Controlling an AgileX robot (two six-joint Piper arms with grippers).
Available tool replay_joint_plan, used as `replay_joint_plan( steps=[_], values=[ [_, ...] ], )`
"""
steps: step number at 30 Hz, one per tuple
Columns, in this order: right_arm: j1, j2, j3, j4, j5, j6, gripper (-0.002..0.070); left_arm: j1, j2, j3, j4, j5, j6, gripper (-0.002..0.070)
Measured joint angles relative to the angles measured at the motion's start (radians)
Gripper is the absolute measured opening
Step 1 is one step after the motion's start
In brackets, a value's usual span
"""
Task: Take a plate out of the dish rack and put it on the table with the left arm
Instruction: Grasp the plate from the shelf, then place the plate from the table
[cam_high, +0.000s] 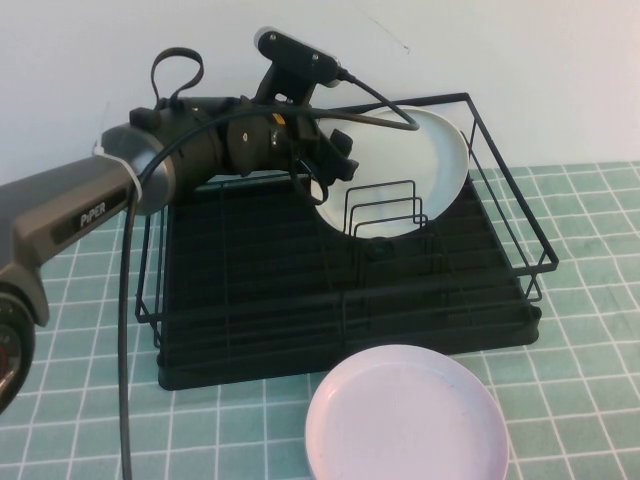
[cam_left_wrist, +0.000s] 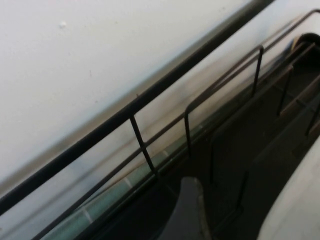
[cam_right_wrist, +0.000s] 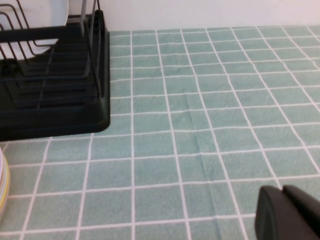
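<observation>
From above, the left hand (cam_high: 335, 160) is reaching into the dish rack (cam_high: 340, 300), touching the upright plate (cam_high: 420, 170) (grip unclear). A pink plate (cam_high: 405, 415) is lying on the tabletop (cam_high: 590, 380). The right hand (cam_right_wrist: 287, 215) is hovering over tiles, fingers together.

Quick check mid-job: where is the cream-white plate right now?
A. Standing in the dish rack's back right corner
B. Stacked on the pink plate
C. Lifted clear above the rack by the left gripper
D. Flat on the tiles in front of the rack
A: the plate stands tilted in the dish rack at its back right, the left gripper at its edge; the right gripper is low over the table.
</observation>
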Motion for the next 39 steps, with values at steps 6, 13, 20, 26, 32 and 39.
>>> replay_joint_plan(
  steps=[6, 13, 20, 26, 32, 39],
  values=[
    [0.000, 0.000, 0.000, 0.000, 0.000, 0.000, -0.0002, 0.000, 0.025, -0.001, -0.040, -0.044, -0.004, 0.0483],
    [0.000, 0.000, 0.000, 0.000, 0.000, 0.000, -0.0002, -0.002, 0.037, -0.001, -0.061, -0.034, -0.004, 0.0087],
    [0.000, 0.000, 0.000, 0.000, 0.000, 0.000, -0.0002, -0.002, 0.035, -0.001, -0.023, -0.018, 0.019, 0.0036],
    [0.000, 0.000, 0.000, 0.000, 0.000, 0.000, -0.0002, -0.002, -0.026, -0.001, 0.008, -0.003, 0.017, 0.0034],
    [0.000, 0.000, 0.000, 0.000, 0.000, 0.000, -0.0002, -0.002, -0.174, -0.001, 0.008, 0.033, 0.014, 0.0031],
    [0.000, 0.000, 0.000, 0.000, 0.000, 0.000, -0.0002, -0.002, -0.355, -0.002, -0.009, 0.288, -0.007, 0.0030]
  ],
)
